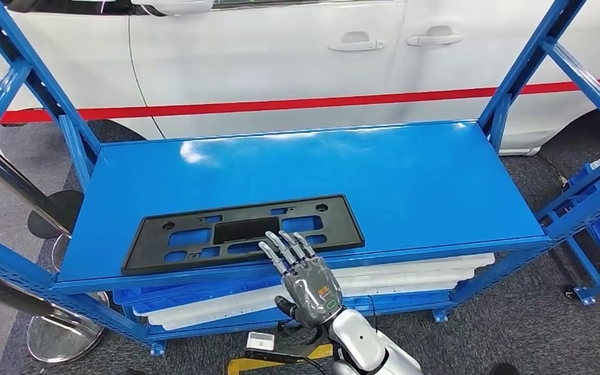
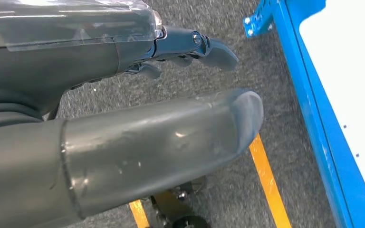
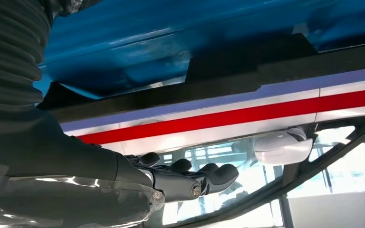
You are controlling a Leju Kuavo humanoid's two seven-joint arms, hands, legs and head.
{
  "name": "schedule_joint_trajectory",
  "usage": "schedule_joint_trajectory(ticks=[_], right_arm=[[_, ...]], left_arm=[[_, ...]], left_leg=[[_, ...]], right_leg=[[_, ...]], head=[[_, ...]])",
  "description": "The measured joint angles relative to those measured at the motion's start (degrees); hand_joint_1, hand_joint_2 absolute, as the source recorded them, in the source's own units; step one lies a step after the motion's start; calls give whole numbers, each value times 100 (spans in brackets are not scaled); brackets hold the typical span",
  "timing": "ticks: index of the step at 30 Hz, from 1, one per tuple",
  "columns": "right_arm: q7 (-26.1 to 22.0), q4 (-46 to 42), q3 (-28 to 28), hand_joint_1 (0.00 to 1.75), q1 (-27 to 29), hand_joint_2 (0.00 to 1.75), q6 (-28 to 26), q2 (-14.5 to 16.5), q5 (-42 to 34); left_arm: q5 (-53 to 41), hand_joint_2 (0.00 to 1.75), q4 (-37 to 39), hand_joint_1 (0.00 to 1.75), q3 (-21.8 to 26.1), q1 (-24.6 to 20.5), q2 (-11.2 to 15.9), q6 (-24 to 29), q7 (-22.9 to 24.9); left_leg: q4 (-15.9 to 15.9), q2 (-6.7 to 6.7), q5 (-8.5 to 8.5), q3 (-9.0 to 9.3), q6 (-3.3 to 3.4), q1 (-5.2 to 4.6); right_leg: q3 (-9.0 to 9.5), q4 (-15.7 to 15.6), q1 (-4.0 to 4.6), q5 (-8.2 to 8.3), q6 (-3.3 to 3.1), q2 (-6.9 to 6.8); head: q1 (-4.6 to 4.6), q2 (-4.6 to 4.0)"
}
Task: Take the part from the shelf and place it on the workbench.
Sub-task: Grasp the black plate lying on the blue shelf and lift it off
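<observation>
Right robot hand [image 1: 310,283] fingertips overlap part [image 1: 238,232]; contact unclear.

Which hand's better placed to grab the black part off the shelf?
Right. The right hand is raised with fingers open over the black part at the shelf front edge; the left hand hangs by the floor.

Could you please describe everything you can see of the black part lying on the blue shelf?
The black part is a long, flat rectangular frame, apparently matte plastic, pierced by rectangular cutouts and small round holes. It lies flat near the front edge of the blue shelf, slightly skewed. The right hand reaches over its front edge, fingers extended; contact cannot be confirmed.
</observation>
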Motion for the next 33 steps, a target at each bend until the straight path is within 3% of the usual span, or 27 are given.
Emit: schedule_joint_trajectory(ticks=[2, 4, 7, 9, 12, 13, 14, 15, 18, 20, 23, 25, 27, 28, 29, 30, 33], right_arm=[[2, 56, 0, 0, -97, 175, 43, 49, 1], [4, 97, -1, 0, -178, 175, 57, 96, 2], [6, 152, -2, 0, -223, 175, 55, 142, 4], [7, 177, -2, 0, -246, 175, 55, 179, 9], [14, 221, -2, 0, -266, 175, 56, 220, 19], [21, 239, -2, 0, -267, 175, 58, 225, 17], [33, 257, -2, 0, -275, 175, 62, 230, 9], [46, 275, -2, 0, -294, 175, 66, 238, -2], [77, 308, -2, 0, -413, 175, 103, 281, -31], [92, 321, -3, 0, -519, 175, 155, 308, -51], [110, 350, -9, 0, -671, 175, 232, 339, -120], [128, 369, -23, 0, -771, 175, 285, 346, -161], [163, 417, -34, 0, -842, 175, 349, 349, -184], [184, 459, -37, 0, -867, 175, 383, 349, -193], [199, 510, -37, 0, -891, 175, 413, 351, -200], [212, 570, -37, 0, -923, 175, 433, 358, -203], [245, 803, -37, 0, -1087, 175, 464, 429, -204]], left_arm=[[5, 0, 29, 0, -47, -4, -3, -3, 9], [7, 0, 56, 0, -72, -12, -5, -5, 16], [8, 0, 73, 0, -93, -19, 3, -4, 25], [10, 0, 79, 0, -104, -24, 15, -4, 25], [13, 0, 99, 0, -114, -25, 27, -4, 28], [16, 0, 107, 0, -118, -19, 31, -4, 32], [26, 0, 112, 0, -127, -13, 34, -4, 35], [38, 0, 116, 0, -141, -10, 38, -4, 39], [61, 0, 123, 0, -186, -22, 52, -5, 44], [62, 0, 133, 0, -204, -34, 57, -9, 51], [61, 0, 162, 0, -264, -36, 63, -4, 63], [61, 0, 176, 0, -327, -43, 65, 19, 69], [61, 0, 187, 0, -378, -48, 70, 36, 76], [61, 0, 196, 0, -404, -48, 73, 35, 79], [61, 0, 203, 0, -434, -49, 74, 31, 81], [61, 0, 210, 0, -462, -51, 75, 25, 82], [62, 0, 230, 0, -544, -69, 72, 1, 86]], left_leg=[[14, -7, -22, 20, -28, -8], [32, -12, -42, 14, -80, -25], [31, -11, -58, 5, -182, -19], [234, -11, -210, -74, -247, -4], [1278, -10, -719, -571, -326, 12], [1565, -10, -797, -722, -342, 15], [1640, -9, -752, -776, -348, 15], [1472, -9, -589, -713, -345, 16], [357, -11, -39, -208, -282, 6], [86, -20, 5, -92, -222, -18], [37, -20, 45, -88, -118, -9], [-7, -9, 75, -75, -42, 19], [-9, -2, 80, -86, -10, 13], [-8, -1, 80, -90, -8, 11], [-5, -3, 80, -91, -8, 9], [-1, -7, 78, -86, -12, 8], [33, -17, 52, -78, -51, -4]], right_leg=[[390, -804, 9, 405, -53, -3], [632, -1339, 36, 572, -105, -4], [650, -1433, 48, 574, -176, -2], [679, -1483, 20, 597, -248, -8], [689, -1498, 19, 597, -299, -18], [690, -1494, 23, 593, -304, -18], [692, -1490, 25, 589, -305, -17], [698, -1481, 26, 581, -301, -12], [710, -1436, 39, 543, -257, 8], [690, -1418, 53, 537, -204, 15], [668, -1389, 52, 507, -112, 13], [510, -1027, 45, 268, -54, 9], [148, -266, 30, -100, -15, 7], [-16, 58, 25, -204, -3, 6], [-97, 202, 23, -198, 2, 6], [-62, 110, 21, -74, -2, 4], [448, -989, 37, 491, -67, 0]], head=[[0, 0], [-1, 0], [-1, 0], [-1, 0], [-1, 0], [-1, 0], [-1, 0], [-1, 0], [-1, 0], [-1, 0], [0, 0], [0, 0], [0, 0], [1, 0], [0, 0], [1, 0], [1, 0]])
